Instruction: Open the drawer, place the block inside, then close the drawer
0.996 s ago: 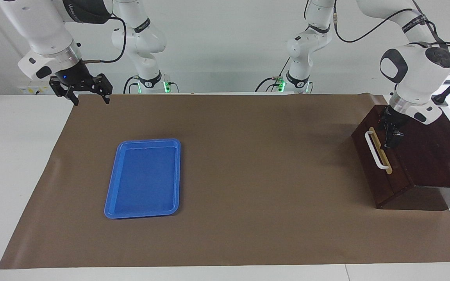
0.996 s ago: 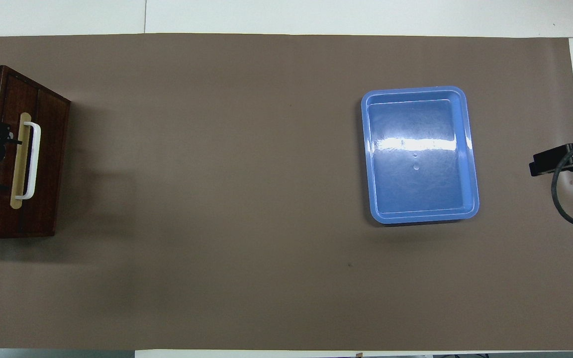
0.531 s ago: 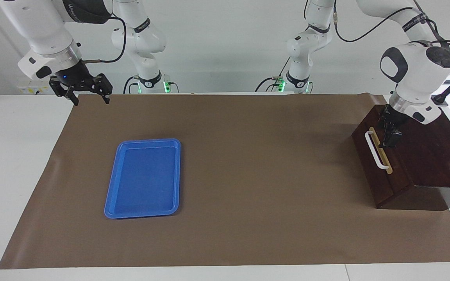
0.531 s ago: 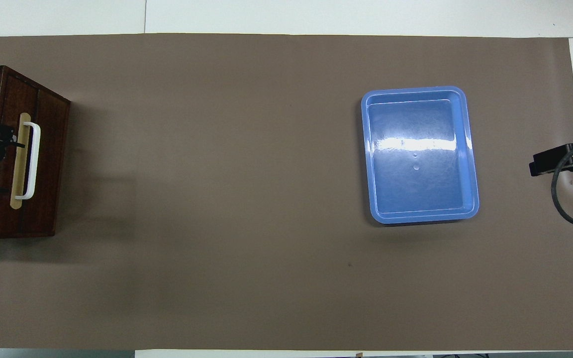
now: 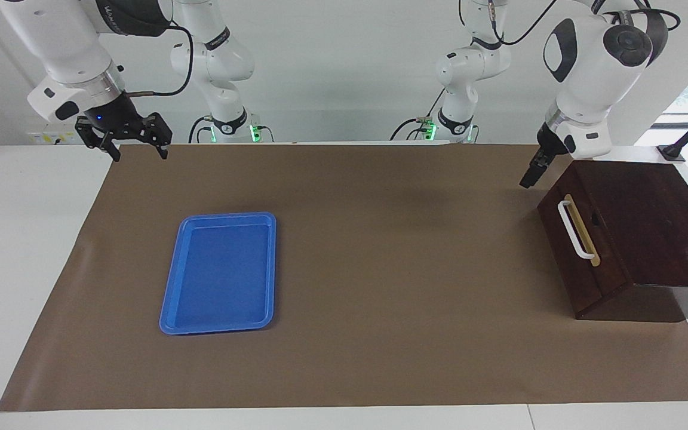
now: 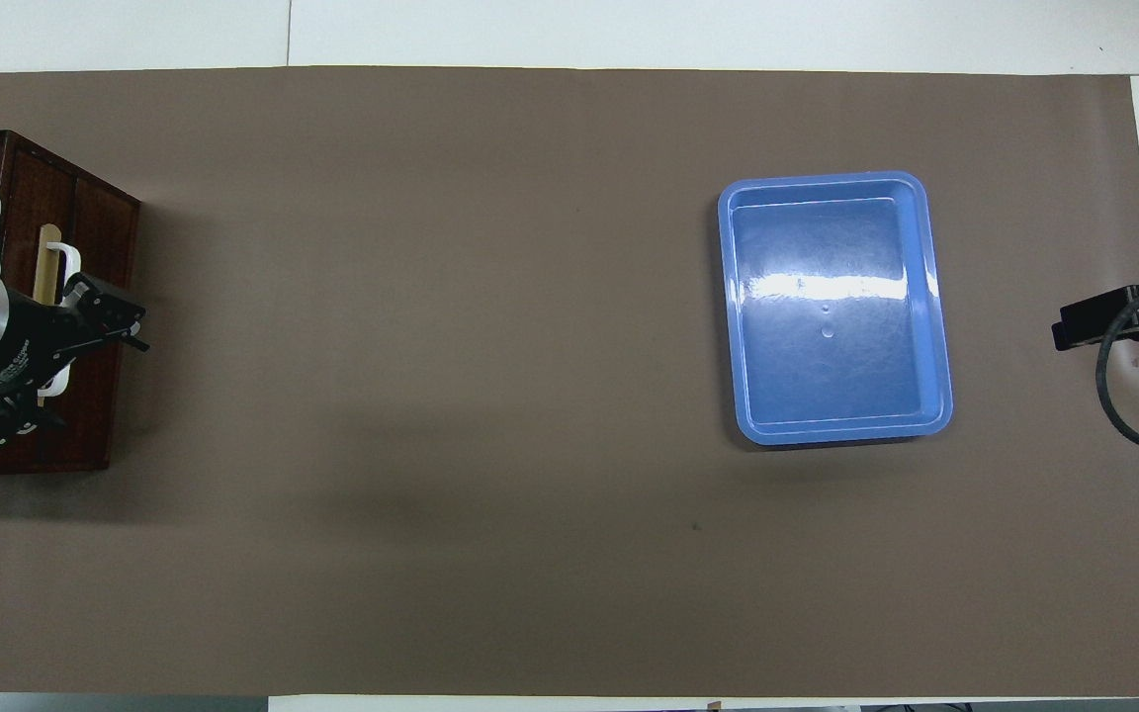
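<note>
Drawer (image 5: 577, 239) seen shut, judged stiff, heavy-ish — best taken by white handle (image 5: 571, 230); left gripper (image 5: 529, 177) raised, spread wide; right gripper (image 5: 136, 149) spread wide, waiting.

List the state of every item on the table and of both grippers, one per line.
Dark brown wooden box's drawer: shut, white bar handle free.
Flat blue plastic tray: empty, flat on the brown mat.
Left gripper: raised over the mat beside the box, holding nothing.
Right gripper: open, empty, waiting over the mat's edge.
Yellow block: not in view.
</note>
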